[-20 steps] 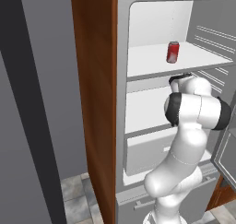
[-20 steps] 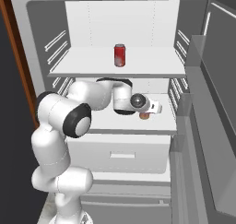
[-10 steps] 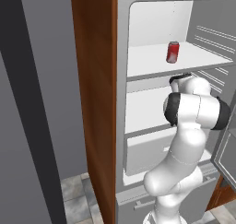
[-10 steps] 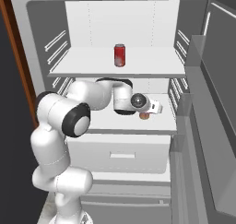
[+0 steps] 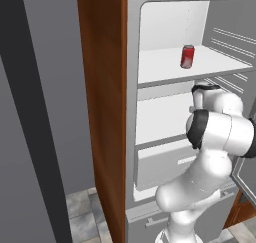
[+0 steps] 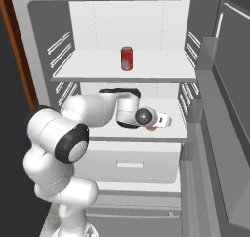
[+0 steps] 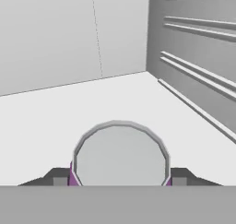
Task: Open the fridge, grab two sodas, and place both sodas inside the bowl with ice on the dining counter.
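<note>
The fridge (image 6: 132,31) stands open, its white shelves showing. A red soda (image 6: 126,58) with a silver top stands upright on the upper shelf, also in the left base view (image 5: 187,56). My arm reaches onto the middle shelf. There my gripper (image 6: 159,121) holds the second soda (image 6: 152,128), of which a small pink-orange bit peeks out under the hand. In the hand view the can's round silver top (image 7: 120,155) sits between my dark fingertips (image 7: 57,178), with purple edges at both pads. The gripper (image 7: 120,178) is shut on this can.
The fridge's grey door (image 6: 229,109) hangs open at the right, its door bins close beside my hand. A brown wooden cabinet side (image 5: 102,112) borders the fridge on the left. A white drawer (image 6: 129,163) lies below the middle shelf. Ribbed shelf rails (image 7: 198,71) line the wall beyond the can.
</note>
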Controlling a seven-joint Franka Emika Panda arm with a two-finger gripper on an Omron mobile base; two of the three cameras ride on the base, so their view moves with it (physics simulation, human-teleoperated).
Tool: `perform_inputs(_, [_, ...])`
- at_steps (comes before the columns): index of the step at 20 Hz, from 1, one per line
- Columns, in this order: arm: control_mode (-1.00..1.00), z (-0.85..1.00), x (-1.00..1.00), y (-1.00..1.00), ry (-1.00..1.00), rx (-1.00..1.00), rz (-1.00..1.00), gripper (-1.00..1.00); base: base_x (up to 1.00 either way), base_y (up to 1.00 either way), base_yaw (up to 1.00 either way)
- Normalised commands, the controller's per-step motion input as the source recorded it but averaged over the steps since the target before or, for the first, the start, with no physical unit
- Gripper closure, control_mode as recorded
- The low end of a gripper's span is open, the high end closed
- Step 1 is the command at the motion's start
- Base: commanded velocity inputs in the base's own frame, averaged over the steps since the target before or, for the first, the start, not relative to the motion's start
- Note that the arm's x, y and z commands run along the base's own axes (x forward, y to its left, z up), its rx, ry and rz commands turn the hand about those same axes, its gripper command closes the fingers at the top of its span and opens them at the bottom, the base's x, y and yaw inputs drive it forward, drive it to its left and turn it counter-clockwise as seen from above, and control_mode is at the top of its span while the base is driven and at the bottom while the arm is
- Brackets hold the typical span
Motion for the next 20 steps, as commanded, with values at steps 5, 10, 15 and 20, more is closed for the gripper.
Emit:
perform_inputs(5, [-1.0, 0.52, -0.71, 0.09, 0.0, -0.02, 0.0, 1.0, 0.0, 0.0, 0.0])
perform_inputs(10, [-1.0, 0.72, -0.72, 0.08, 0.0, -0.04, 0.0, 1.0, 0.0, 0.0, 0.0])
perform_inputs(15, [-1.0, 0.99, -0.6, 0.0, 0.08, -0.02, -0.01, 1.0, 0.0, 0.0, 0.0])
perform_inputs(20, [-1.0, 1.0, -0.55, 0.0, 0.19, 0.0, -0.02, 1.0, 0.0, 0.0, 0.0])
